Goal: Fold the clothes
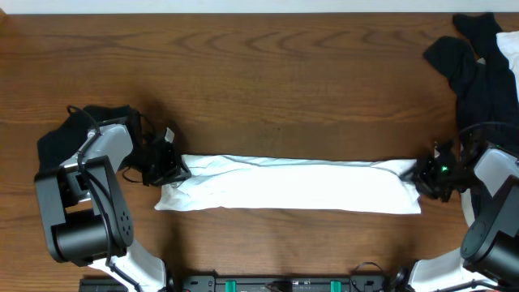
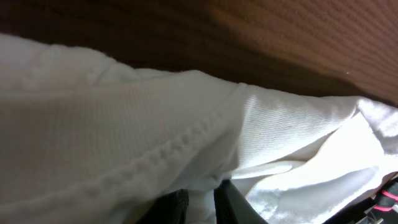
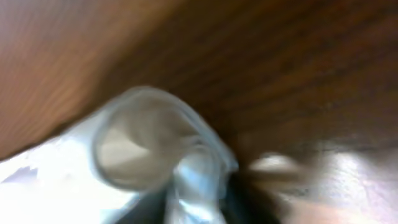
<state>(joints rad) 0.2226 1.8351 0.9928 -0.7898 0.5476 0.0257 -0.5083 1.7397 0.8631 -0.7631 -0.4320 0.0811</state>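
The left tool point(image 1: 168, 166) sits at the left end of the white garment point(image 1: 292, 186), its dark fingers point(image 2: 174, 208) nearly together with a pinch of the cloth caught between them, just below a stitched hem. The right tool point(image 1: 423, 174) is pressed up to the opposite end, where a rolled lip of white fabric bunches against it. Its own camera is so blurred that I cannot tell whether it has closed on the cloth or only touches it. Between the two, the garment lies as a long, narrow band across the near side of the counter point(image 1: 268, 73), already folded lengthwise and fairly flat, though the left end is rumpled. The danger, as I judge it, is on the right: if that grip has only the top layer or none at all, any lift or pull would come from the left alone, dragging the band askew and spilling the layers open. A hard pull from both ends could also tug the thin pinch free. The counter is dark brown wood grain, bare in the middle, with a heap of black clothes point(image 1: 478, 73) at the far right corner. Of the room, only a pale strip shows beyond the far edge.
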